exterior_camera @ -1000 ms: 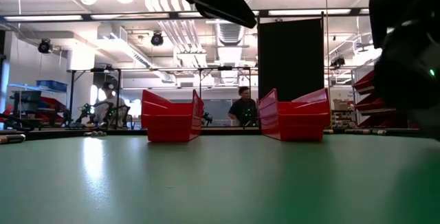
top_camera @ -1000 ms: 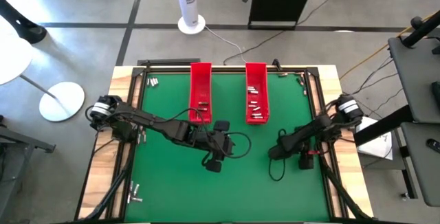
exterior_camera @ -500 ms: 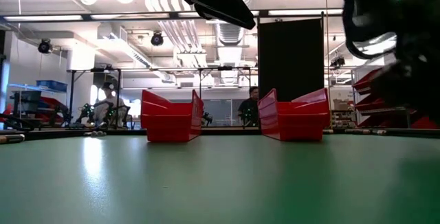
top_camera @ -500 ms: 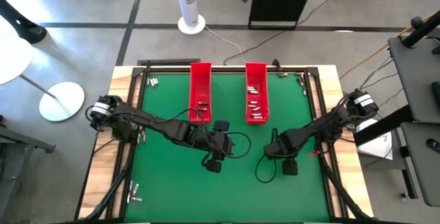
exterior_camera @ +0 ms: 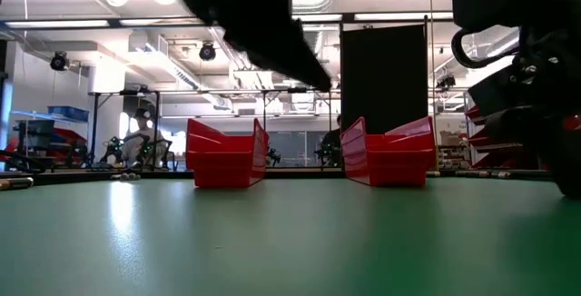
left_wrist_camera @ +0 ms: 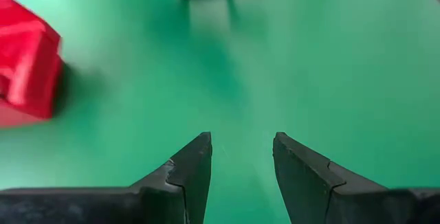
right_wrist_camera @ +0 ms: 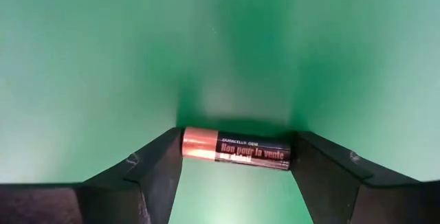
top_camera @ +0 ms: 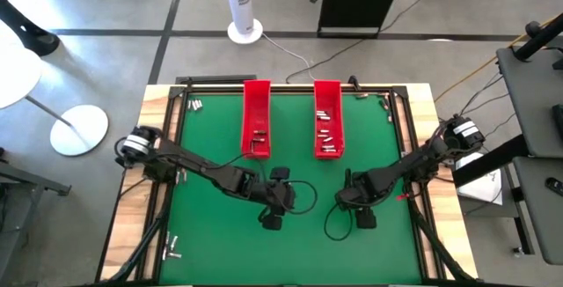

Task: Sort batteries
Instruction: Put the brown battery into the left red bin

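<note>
The right gripper [right_wrist_camera: 236, 165] is hanging low over the green tabletop [top_camera: 220, 234], toward its near edge and right of centre, with its two dark fingers [right_wrist_camera: 148, 165] clamping a copper-and-black cylindrical battery [right_wrist_camera: 236, 149] end to end, crosswise between the tips. The left gripper [left_wrist_camera: 242, 157] is hovering over bare green just left of the table's centre, its dark fingers standing partly apart and holding nothing. Two long red plastic trays are lying side by side toward the far edge: the left red tray [top_camera: 256, 118] and the right red tray [top_camera: 327, 118], the right one holding several small silvery batteries [top_camera: 325, 133], the left one only a few. More loose silvery batteries are lying on the green tabletop at the near left corner [top_camera: 171, 250] and by the far left corner [top_camera: 196, 105].
</note>
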`<state>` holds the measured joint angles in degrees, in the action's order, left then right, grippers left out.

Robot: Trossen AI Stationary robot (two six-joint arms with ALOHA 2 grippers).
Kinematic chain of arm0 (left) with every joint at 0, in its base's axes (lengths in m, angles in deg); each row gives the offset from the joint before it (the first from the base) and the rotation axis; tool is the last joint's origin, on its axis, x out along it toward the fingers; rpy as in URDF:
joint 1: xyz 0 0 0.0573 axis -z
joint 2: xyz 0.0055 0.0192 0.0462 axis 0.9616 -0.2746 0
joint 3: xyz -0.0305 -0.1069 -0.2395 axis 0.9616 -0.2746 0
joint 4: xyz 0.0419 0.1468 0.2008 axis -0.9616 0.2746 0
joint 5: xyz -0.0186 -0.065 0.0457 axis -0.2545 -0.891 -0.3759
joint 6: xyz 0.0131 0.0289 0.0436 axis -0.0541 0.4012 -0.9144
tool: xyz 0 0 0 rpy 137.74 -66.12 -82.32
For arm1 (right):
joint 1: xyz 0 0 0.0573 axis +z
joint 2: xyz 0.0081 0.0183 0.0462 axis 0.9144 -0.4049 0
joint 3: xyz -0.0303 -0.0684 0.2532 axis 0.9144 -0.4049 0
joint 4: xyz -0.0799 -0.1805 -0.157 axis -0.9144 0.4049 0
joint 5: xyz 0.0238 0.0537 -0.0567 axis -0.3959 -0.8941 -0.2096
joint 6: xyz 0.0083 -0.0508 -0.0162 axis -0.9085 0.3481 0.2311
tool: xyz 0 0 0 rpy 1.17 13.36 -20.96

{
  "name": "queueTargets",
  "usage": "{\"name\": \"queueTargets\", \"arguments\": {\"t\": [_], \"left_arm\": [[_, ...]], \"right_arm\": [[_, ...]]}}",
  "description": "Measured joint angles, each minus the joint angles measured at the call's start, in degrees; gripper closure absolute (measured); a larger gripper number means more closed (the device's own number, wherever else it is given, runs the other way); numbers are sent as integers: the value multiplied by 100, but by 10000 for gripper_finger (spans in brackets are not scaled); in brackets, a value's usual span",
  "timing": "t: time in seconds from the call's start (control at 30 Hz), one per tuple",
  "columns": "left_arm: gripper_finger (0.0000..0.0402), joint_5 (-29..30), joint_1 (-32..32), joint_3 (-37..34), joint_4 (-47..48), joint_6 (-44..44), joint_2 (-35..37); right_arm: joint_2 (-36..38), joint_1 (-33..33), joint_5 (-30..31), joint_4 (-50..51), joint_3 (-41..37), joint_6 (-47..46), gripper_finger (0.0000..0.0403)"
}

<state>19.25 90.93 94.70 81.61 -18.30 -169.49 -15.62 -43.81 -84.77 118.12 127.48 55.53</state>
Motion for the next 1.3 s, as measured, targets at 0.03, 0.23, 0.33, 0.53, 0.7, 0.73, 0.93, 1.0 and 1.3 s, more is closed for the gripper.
{"name": "queueTargets", "arguments": {"t": [0.03, 0.23, 0.33, 0.53, 0.7, 0.73, 0.93, 1.0, 1.3], "left_arm": [[265, 0, 15, -79, -142, 25, -51], [265, -241, 41, -294, -979, 37, -436], [265, -587, 0, -200, -1241, 38, -766], [264, -525, -20, 516, -1223, 67, -1539], [254, -442, -18, 1379, -290, -5, -2137], [252, -436, -14, 1553, -49, -58, -2222], [249, -439, -18, 2152, 601, -152, -2525], [250, -454, -20, 2182, 608, -217, -2532], [254, -470, -68, 2175, 625, -493, -2469]], "right_arm": [[0, 20, 43, -21, 0, 7, 162], [0, 69, 234, -165, 5, 94, 144], [-2, 69, 274, -222, 27, 90, 132], [-26, 59, 528, -599, 297, 48, 123], [2, 139, 469, -180, 608, -7, 115], [32, 179, 456, -6, 652, -44, 113], [258, 447, 437, 832, 382, -826, 114], [289, 502, 429, 848, 263, -1110, 120], [192, 555, 451, 363, 122, -1062, 149]]}}
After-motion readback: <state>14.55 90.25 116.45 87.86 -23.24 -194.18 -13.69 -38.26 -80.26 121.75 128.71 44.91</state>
